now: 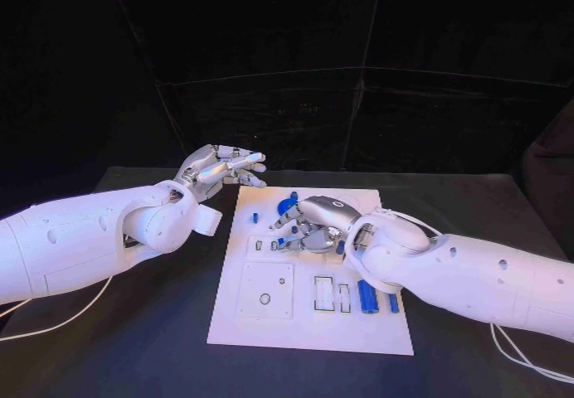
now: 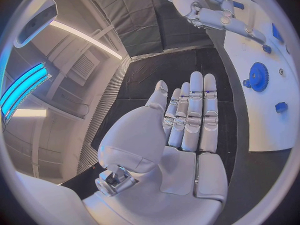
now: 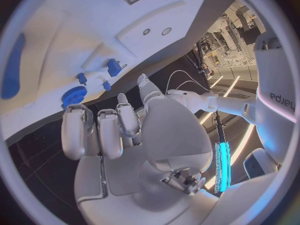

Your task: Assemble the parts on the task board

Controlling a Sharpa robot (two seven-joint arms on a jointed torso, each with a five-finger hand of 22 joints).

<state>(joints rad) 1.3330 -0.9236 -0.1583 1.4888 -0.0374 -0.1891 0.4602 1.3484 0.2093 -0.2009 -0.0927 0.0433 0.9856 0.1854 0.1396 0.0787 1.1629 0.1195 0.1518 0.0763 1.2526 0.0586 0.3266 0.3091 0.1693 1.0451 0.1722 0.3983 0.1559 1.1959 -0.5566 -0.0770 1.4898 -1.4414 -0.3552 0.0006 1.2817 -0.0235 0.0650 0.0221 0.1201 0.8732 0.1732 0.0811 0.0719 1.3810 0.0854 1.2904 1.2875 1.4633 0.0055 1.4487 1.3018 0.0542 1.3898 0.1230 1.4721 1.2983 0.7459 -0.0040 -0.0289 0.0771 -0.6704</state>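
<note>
The white task board lies in the middle of the black table. A blue gear stands near its far end, with small blue pieces close by. Two blue cylinders lie at the board's near right. My right hand hovers over the board's middle with its fingers half curled downward, and I see nothing between them. My left hand is raised off the board's far left corner, its fingers straight and its palm empty.
A square raised plate and two narrow slots take up the board's near half. Bare black table surrounds the board, and a dark curtain hangs behind it.
</note>
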